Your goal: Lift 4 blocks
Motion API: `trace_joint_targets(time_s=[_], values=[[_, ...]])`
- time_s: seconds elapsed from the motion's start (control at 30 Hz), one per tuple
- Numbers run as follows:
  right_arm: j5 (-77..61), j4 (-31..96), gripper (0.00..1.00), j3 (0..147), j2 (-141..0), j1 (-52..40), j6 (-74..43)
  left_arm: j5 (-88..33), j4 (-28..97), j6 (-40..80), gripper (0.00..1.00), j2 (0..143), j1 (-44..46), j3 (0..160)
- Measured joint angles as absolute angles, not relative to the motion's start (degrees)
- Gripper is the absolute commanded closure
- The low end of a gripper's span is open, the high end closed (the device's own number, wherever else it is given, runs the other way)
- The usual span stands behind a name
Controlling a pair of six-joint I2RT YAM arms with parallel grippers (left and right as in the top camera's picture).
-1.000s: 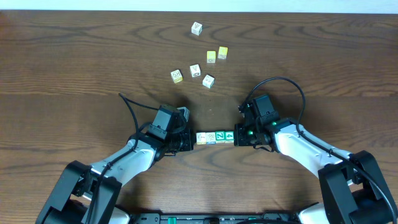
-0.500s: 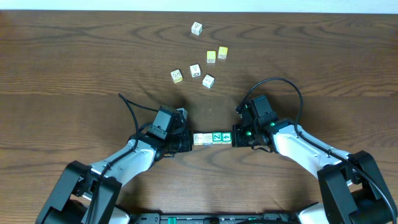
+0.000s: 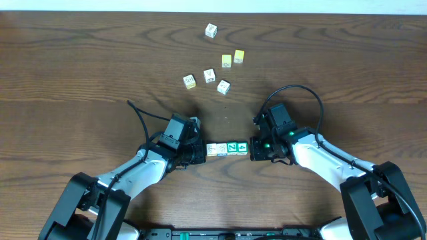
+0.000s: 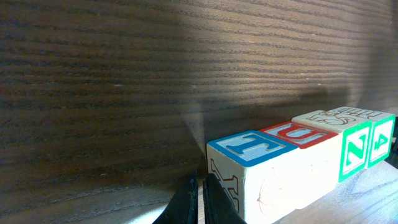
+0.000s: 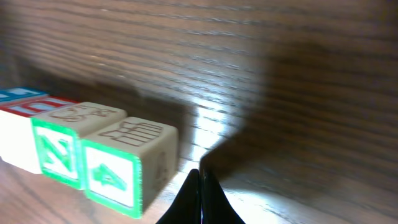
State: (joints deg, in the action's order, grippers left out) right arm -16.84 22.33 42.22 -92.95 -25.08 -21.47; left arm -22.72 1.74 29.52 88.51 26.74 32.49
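Observation:
Four blocks form a tight row (image 3: 227,147) between my two grippers. In the left wrist view the nearest one is blue-edged (image 4: 252,144), then a red-edged one (image 4: 298,132), a green "N" (image 4: 356,149) and a green "4" (image 4: 380,140). My left gripper (image 3: 202,151) is shut, its tips (image 4: 202,199) pressed against the blue-edged end. My right gripper (image 3: 251,147) is shut too, its tips (image 5: 200,193) beside the green "4" block (image 5: 115,174). The row lies almost level. Whether it is off the table I cannot tell.
Several loose cubes lie farther back: a white one (image 3: 211,30), two yellow ones (image 3: 227,61) (image 3: 239,56), and three lettered ones (image 3: 189,81) (image 3: 209,75) (image 3: 223,87). A black cable (image 3: 140,120) trails from the left arm.
The row of blocks and both grippers have barely moved in the overhead view, and the row still lies almost level.

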Motion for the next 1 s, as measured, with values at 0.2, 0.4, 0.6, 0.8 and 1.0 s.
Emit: trace_joint_targets(time_s=[0.2,0.4,0.6,0.8,1.0], values=[[-14.68,23.40,0.99,42.52,-92.95,-25.17,-19.90,-22.70,1.76,29.50,0.93,88.51,26.74,32.49],[-12.82,24.40,0.99,43.13,-92.95,-25.17,-18.57,-22.31,2.13,29.43,0.93,88.51,26.85,32.69],[-9.56,25.69,0.99,44.53,-92.95,-25.98,-17.17,-22.17,2.39,28.69,0.93,88.51,26.85,32.80],[-6.92,25.69,0.99,45.69,-92.95,-29.26,-16.67,-22.13,2.48,28.47,0.93,88.51,26.85,32.82],[-5.41,25.71,0.99,45.71,-92.95,-29.98,-16.69,-22.13,2.48,28.47,0.93,88.51,26.85,32.82]])
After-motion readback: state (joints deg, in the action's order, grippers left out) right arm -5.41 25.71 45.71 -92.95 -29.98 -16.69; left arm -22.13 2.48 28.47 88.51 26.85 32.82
